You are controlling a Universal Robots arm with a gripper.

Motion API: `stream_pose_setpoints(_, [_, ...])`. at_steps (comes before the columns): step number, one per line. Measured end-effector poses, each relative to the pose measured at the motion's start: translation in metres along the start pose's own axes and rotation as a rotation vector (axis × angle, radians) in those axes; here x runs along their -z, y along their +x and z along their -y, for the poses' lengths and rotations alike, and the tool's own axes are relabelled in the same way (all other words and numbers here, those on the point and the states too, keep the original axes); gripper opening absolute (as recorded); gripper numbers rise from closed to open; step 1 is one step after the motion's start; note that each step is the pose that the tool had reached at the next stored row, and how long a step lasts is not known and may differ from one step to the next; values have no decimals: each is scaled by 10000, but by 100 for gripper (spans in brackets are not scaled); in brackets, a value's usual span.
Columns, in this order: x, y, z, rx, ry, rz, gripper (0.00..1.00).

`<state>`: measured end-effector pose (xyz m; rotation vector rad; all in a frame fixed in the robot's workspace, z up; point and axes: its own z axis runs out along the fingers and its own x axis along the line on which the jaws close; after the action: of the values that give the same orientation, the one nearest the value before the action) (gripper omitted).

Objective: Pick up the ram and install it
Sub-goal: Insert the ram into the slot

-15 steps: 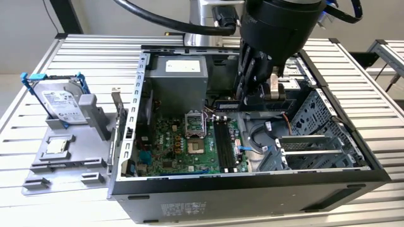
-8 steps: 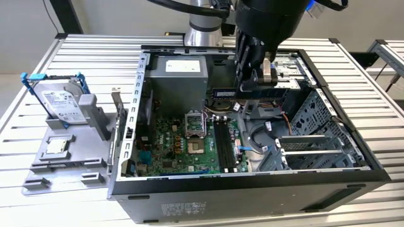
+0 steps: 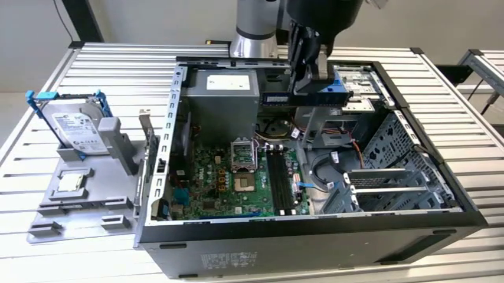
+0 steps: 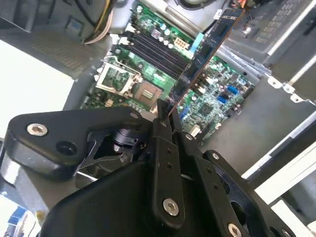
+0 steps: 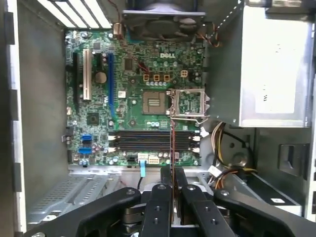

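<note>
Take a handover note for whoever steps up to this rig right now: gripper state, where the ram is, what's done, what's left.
Gripper: shut on the ram, gripping it near the middle, as the exterior view shows.
Position: held over the open computer case, above the motherboard, and not seated in anything.
Done: the ram is picked up.
Left: installing it. The memory slots look empty.
Elsewhere: the hard drive and processor chip sit on the grey holder at the exterior view's left.
</note>
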<state>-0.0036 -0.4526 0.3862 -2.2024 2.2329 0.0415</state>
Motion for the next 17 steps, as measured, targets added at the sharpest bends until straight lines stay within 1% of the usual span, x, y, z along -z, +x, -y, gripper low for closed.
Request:
stream_pose_setpoints(1, [-1, -35, -1, -1, 0, 1, 0])
stream_pose_setpoints(2, [-2, -108, -1, 0, 0, 0, 0])
stream_pose_setpoints(7, [-7, -277, -4, 0, 1, 1, 0])
stream_pose_setpoints(9, [-7, -335, -5, 0, 0, 0, 0])
stream_pose_setpoints(11, [-9, -366, -5, 0, 1, 1, 0])
stream_pose_setpoints(17, [-8, -373, -5, 0, 0, 0, 0])
